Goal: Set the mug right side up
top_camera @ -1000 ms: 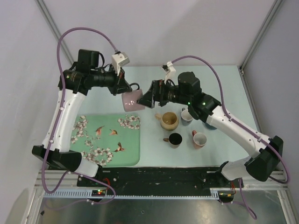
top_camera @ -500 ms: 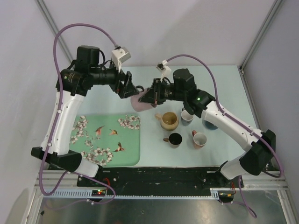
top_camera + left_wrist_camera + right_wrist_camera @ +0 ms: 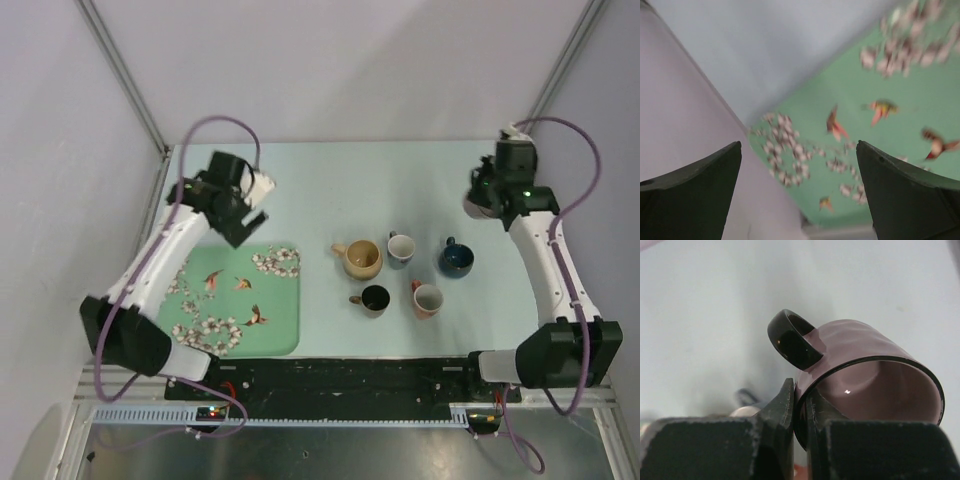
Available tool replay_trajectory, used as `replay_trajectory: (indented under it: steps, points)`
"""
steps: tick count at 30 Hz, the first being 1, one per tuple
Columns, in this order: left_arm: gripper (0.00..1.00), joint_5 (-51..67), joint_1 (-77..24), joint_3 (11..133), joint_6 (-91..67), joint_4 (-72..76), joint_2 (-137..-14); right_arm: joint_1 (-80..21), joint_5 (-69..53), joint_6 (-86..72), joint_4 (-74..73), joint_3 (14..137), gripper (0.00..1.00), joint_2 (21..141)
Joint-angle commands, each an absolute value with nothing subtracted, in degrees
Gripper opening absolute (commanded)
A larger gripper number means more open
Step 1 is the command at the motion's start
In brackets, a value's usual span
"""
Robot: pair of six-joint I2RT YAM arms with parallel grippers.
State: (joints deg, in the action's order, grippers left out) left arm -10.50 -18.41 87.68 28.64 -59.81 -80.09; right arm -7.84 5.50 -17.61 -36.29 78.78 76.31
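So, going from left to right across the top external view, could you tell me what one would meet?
Floral tray → tan mug → grey mug → blue mug → mauve mug, held in the right gripper.

Mug point(image 3: 865, 350): glossy glazed ceramic, smooth mauve with shiny black trim. Right fingers point(image 3: 772, 425): matt black plastic, finely grained. Tray point(image 3: 285, 300): smooth printed surface, faint sheen. Table point(image 3: 330, 180): smooth, matt. Base plate point(image 3: 330, 450): dull brushed metal.
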Motion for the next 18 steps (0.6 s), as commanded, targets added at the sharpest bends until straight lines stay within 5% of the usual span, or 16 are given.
replay_trajectory:
  steps: [1,7,18]
  points:
    - [1.00,-21.32,-17.51,74.36,34.78,-59.05,-82.83,5.28,6.46,-13.70,-36.95,74.69,0.00,76.97]
    - [1.00,-15.61,-16.32,70.32,28.01,-53.89,-83.09,15.85,2.51,-14.38,-35.64,68.09,0.00,82.24]
    - [1.00,-13.24,-15.23,71.30,19.07,-47.65,-83.52,18.55,3.31,-15.28,-30.23,58.80,0.04,86.97]
